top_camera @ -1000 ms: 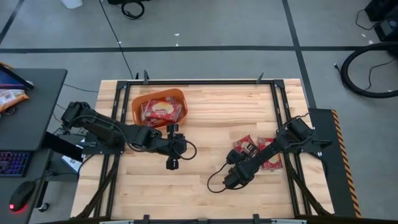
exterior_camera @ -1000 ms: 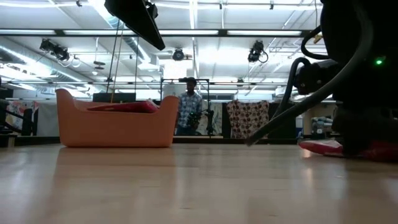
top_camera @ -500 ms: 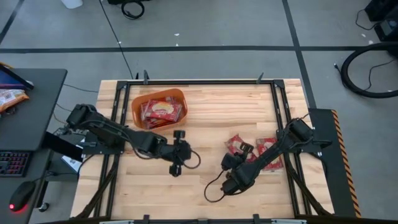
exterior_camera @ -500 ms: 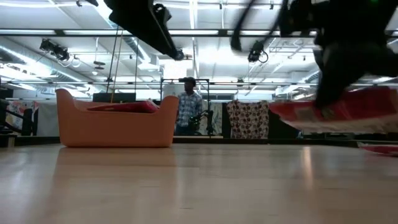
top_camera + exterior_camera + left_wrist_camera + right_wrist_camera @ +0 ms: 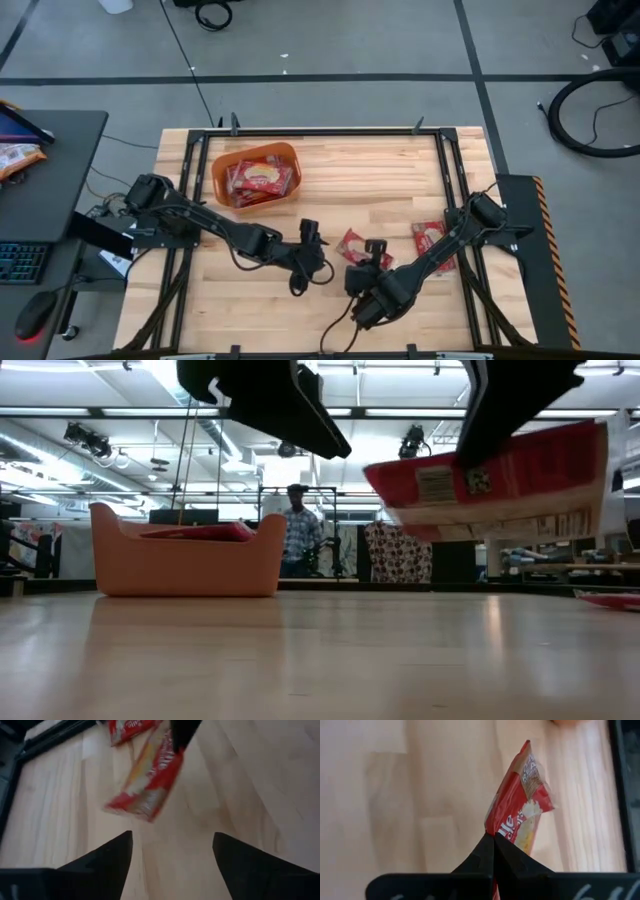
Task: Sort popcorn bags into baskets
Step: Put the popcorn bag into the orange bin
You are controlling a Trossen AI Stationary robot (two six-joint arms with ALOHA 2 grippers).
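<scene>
The orange plastic rectangular basket [image 5: 256, 174], with rounded corners and sloping sides, stands near the far left corner of the pale wooden table [image 5: 340, 180]. There is 1 basket, and flat red popcorn packets with a cream-yellow oval picture [image 5: 261, 177] lie in it, overlapping so that their exact number cannot be told; in the low view a red edge shows just above its rim.

The left gripper [image 5: 311, 250] hangs over the middle of the table towards the near edge, its jaws spread wide and holding nothing. In the left wrist view its 2 dark fingers [image 5: 102, 857] stand well apart, and the lifted packet lies ahead of them, beyond their tips and not between them.

Just to the right, the right gripper [image 5: 368, 262] has its jaws pinched together on 1 corner of a red popcorn packet [image 5: 352, 247], a small flat rectangle of red film with a cream-yellow picture and white lettering. In the right wrist view the fingertips [image 5: 492, 847] meet on the packet's lower corner and the packet stands up tilted from them. In the low view it hangs clear above the table with its printed back showing.

1 more red packet [image 5: 432, 243] lies flat near the right edge of the table, partly under the right arm.

In the room behind the table a person [image 5: 297, 540] stands far off.
</scene>
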